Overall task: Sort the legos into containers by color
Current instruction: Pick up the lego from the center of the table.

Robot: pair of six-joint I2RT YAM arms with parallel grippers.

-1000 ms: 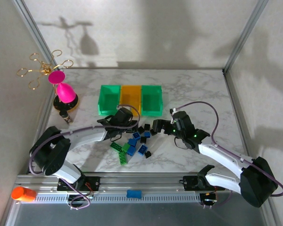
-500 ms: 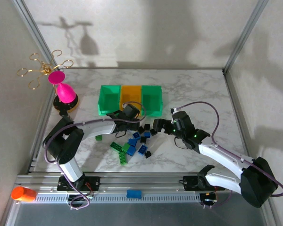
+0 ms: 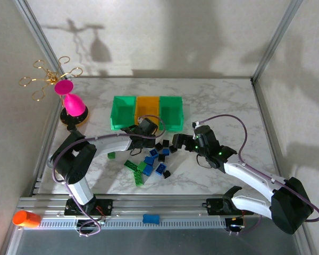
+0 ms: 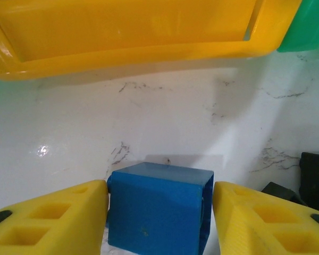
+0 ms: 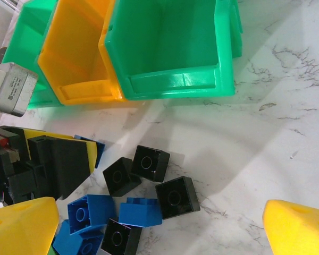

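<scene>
Blue brick (image 4: pixel 158 212) sits clamped between the yellow fingers (image 4: pixel 48 220) of the left gripper (image 3: pixel 147 133), just in front of the orange bin (image 4: pixel 149 50). The containers (image 3: pixel 123 98) stand in a row toward the far edge of the worktop (image 3: pixel 218 101). The right gripper (image 5: pixel 159 212) hangs spread wide, grasping nothing, above the legos (image 3: pixel 151 159) scattered mid-worktop. A grey label (image 5: pixel 10 87) bears print too small to read.
</scene>
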